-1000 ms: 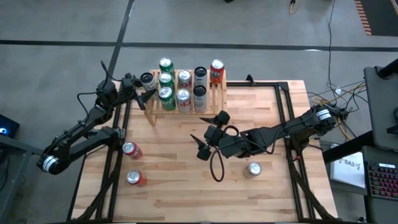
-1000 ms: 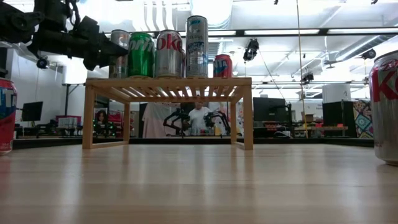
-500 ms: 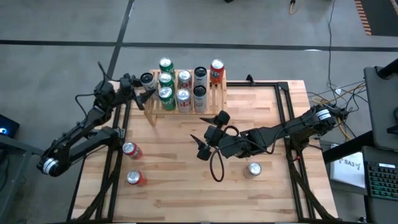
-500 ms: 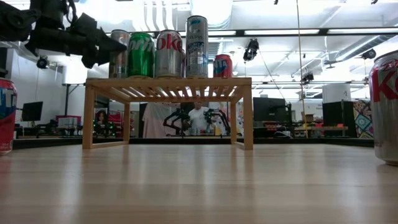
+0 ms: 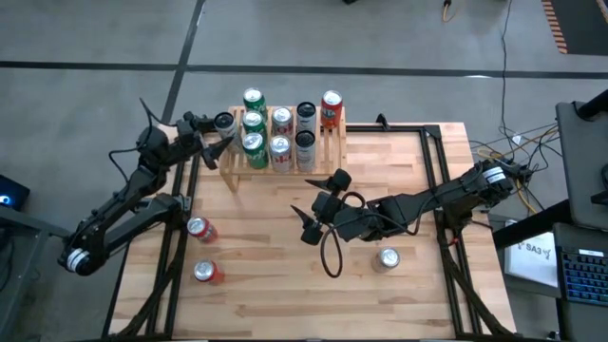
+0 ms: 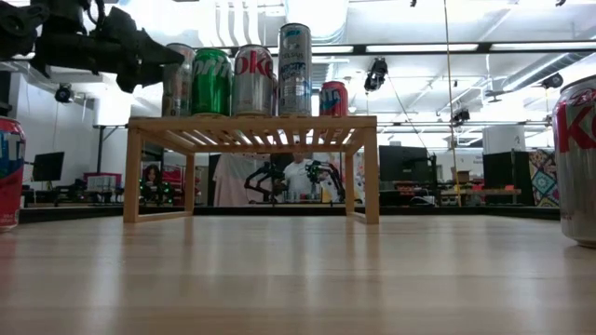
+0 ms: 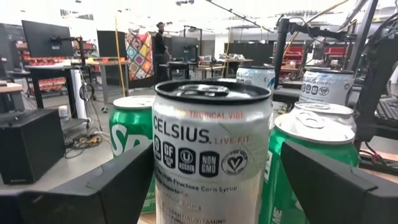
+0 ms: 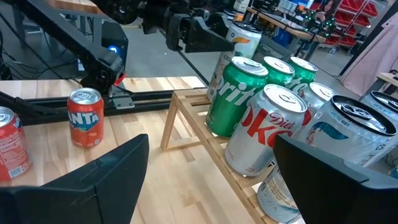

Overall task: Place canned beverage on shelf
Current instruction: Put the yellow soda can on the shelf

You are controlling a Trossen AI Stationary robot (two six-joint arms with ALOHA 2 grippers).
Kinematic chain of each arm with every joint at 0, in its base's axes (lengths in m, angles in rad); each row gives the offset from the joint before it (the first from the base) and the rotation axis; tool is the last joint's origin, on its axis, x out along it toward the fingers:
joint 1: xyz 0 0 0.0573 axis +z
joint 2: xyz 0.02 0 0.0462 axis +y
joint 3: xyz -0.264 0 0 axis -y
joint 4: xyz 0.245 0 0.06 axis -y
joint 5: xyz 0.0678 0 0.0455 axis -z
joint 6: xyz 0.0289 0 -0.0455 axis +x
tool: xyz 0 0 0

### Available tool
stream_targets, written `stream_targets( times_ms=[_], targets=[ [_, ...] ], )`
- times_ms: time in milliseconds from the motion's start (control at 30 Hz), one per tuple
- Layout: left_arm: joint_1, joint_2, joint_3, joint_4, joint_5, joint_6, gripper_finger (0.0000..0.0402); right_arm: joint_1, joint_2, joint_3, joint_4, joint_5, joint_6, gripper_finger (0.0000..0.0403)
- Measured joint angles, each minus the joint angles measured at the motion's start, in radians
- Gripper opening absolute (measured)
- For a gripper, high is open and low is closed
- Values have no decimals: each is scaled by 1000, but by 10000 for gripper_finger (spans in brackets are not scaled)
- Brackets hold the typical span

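Silver Celsius can stands on the shelf between your left tool's wide fingers, released; three cans wait on the desk, right tool wide, empty.

The shelf is a low light-wood rack with a slatted top and short side legs, standing at the far edge of the desk. On it stand upright cans in rows: green Sprite cans, silver Diet Coke cans, tall pale cans and an orange-red can at the far right corner. At the shelf's left end stands a silver Celsius can, upright, just beside the green cans. Three more cans stand on the desk off the shelf: two red ones near the left edge and a silver one toward the right.
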Motion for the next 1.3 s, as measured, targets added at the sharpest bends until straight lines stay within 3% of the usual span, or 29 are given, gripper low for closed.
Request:
stream_targets(
  times_ms=[433,933,1100,1300],
  targets=[
    [0,-22,75,-35,-5,1,331,0,0,0,0,0,0,331],
    [-4,-38,321,-387,10,17,324,0,0,0,0,0,-2,331],
    [-26,-77,382,-539,35,19,287,0,0,0,0,-1,-2,331],
    [-60,-123,387,-653,40,27,192,0,0,0,0,-2,-2,331]
  ],
)
